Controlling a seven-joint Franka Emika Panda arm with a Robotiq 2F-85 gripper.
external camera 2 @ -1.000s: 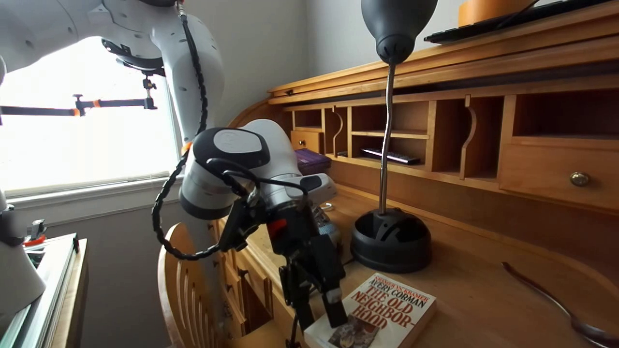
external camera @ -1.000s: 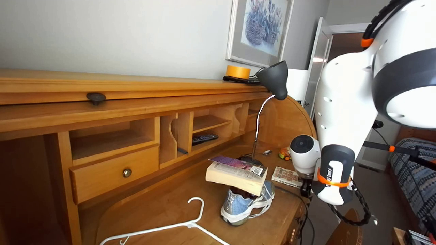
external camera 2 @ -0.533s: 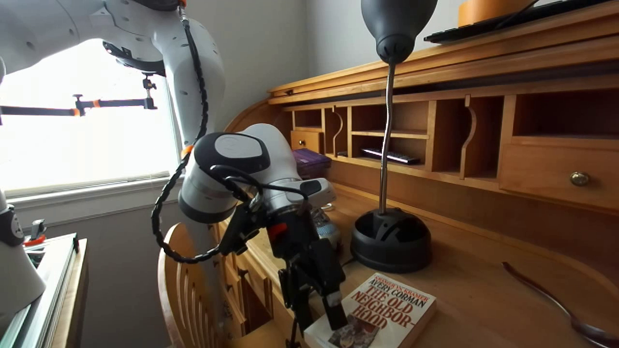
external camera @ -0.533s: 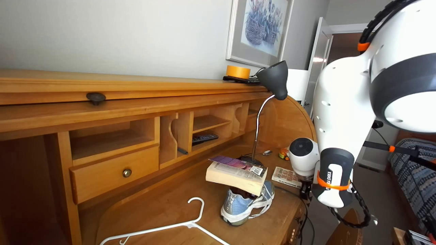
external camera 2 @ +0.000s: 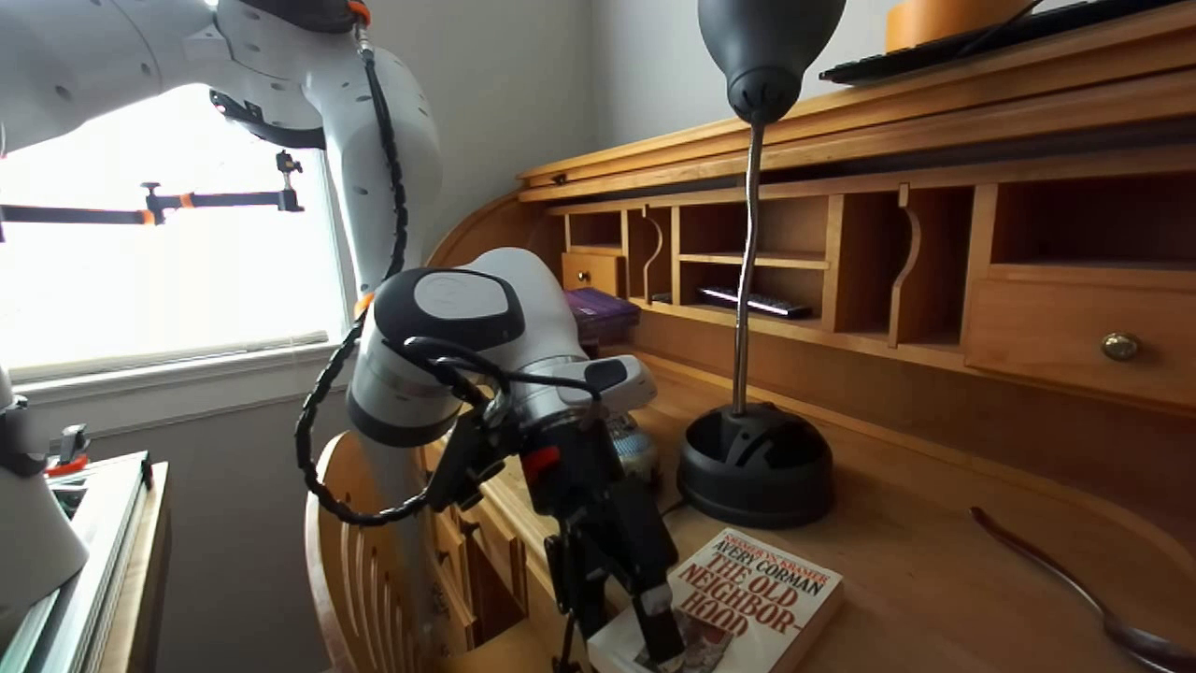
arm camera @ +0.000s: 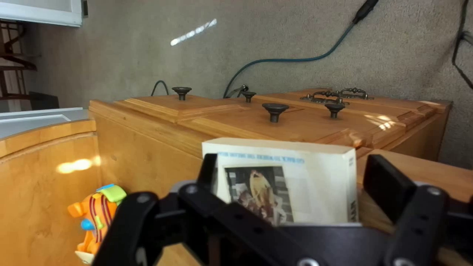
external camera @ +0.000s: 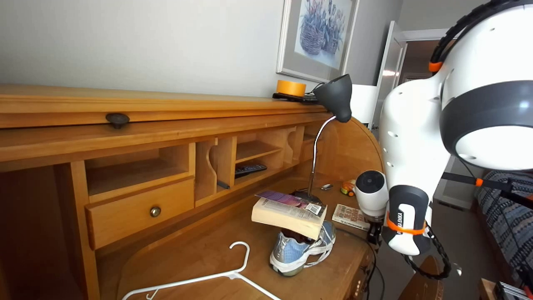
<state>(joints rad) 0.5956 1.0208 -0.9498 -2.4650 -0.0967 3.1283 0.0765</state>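
Note:
My gripper (arm camera: 292, 166) stands open low over a white paperback book (arm camera: 314, 184), which lies flat on the desk near its edge. In the wrist view the book shows between the spread fingers; one finger (arm camera: 208, 166) overlaps its side, while a gap separates the other finger (arm camera: 386, 184) from the spine. I cannot tell whether any finger touches it. An exterior view shows the fingertips of the gripper (external camera 2: 628, 636) over the near end of the book (external camera 2: 747, 598), its red title visible. Elsewhere on the desk, a thick book (external camera: 289, 216) rests on a blue running shoe (external camera: 291, 250).
Beside the book stands a black lamp base (external camera 2: 755, 467) with a tall neck. A spoon (external camera 2: 1056, 570) lies farther along the desk. An orange toy (arm camera: 98, 218) sits by the desk's side panel. A white hanger (external camera: 233, 275) and a wooden chair (external camera 2: 360, 561) are also around.
The arm has come down a little, and the gripper has shifted slightly lower over the paperback. Its fingers have stayed apart. The book has not moved.

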